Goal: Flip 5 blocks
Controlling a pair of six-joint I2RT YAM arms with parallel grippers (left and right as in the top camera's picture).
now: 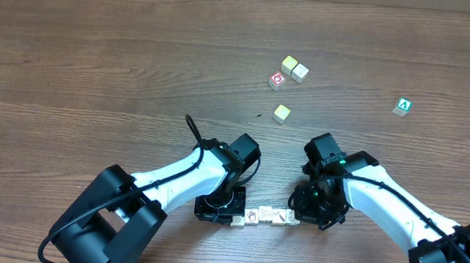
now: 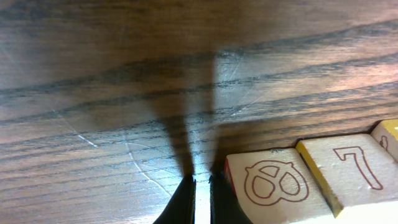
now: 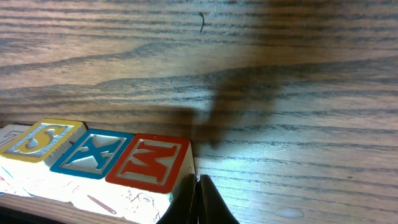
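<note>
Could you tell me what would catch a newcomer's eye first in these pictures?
The row of blocks near the front of the table stands out, a shut gripper at each end: the left gripper by the pretzel block, the right gripper by the red M block. Farther back lie loose cubes, a green cube alone at right.

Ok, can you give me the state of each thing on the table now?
left fingers, shut, empty, beside the pretzel block.
right fingers, shut, empty, beside the M block.
row of blocks, lined up, each touching the next.
red-faced cube, loose, far from the row.
yellow-topped cubes, loose, one beside a white-topped cube, one apart.
green A cube, loose, alone.
</note>
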